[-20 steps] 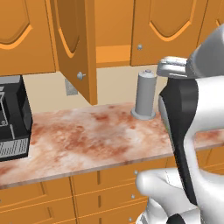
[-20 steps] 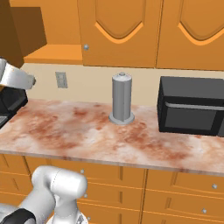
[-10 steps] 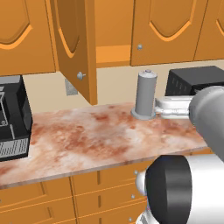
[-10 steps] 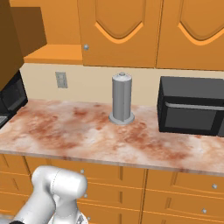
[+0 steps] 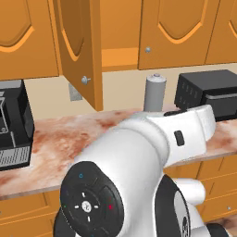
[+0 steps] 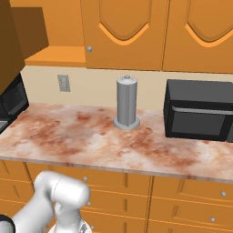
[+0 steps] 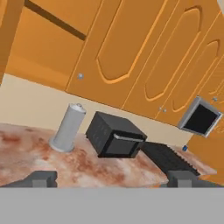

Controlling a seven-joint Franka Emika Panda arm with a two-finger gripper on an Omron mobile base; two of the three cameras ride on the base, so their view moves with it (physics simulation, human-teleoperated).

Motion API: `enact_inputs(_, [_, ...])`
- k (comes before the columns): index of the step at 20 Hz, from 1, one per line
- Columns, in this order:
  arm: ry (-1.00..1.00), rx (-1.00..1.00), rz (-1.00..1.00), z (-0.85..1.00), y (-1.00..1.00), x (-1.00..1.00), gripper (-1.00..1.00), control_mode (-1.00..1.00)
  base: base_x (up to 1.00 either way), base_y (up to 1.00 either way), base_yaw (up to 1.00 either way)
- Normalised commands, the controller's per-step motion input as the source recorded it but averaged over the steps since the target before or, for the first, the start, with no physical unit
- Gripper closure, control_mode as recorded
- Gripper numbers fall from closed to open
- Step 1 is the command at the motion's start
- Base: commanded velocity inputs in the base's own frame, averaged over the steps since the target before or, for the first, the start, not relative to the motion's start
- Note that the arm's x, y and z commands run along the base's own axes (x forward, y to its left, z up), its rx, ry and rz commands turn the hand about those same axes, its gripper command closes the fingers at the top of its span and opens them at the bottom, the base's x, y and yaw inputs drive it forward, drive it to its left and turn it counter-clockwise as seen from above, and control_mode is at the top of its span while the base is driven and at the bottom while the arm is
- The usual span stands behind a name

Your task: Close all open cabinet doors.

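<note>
1 tall orange-brown wooden cabinet door [image 5: 78, 51] with an arched raised panel and a round silver knob stands swung open above the reddish marbled desk [image 5: 60, 139], its edge facing the room, the bare shelf beside it exposed. The neighbouring arched door [image 5: 178, 32] to its right sits closed. A grey cylindrical canister [image 6: 127, 103] stands on the desk just left of the black microwave [image 6: 198, 110]. The end effector [image 7: 113, 178] has its 2 dark fingertips spread wide, holding nothing.
</note>
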Motion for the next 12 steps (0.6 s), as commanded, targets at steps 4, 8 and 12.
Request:
enact_inputs(4, [0.09,-0.27,-0.25,0.00,1.00,0.12,-1.00,-1.00,0.00,0.00,0.00])
enact_inputs(8, [0.02,-0.30,-0.24,0.00,0.93,0.21,-1.00,-1.00,0.00,0.00,0.00])
enact_inputs(12, [0.00,-0.02,-0.07,-0.01,0.03,0.57,-1.00,-1.00,0.00,0.00,0.00])
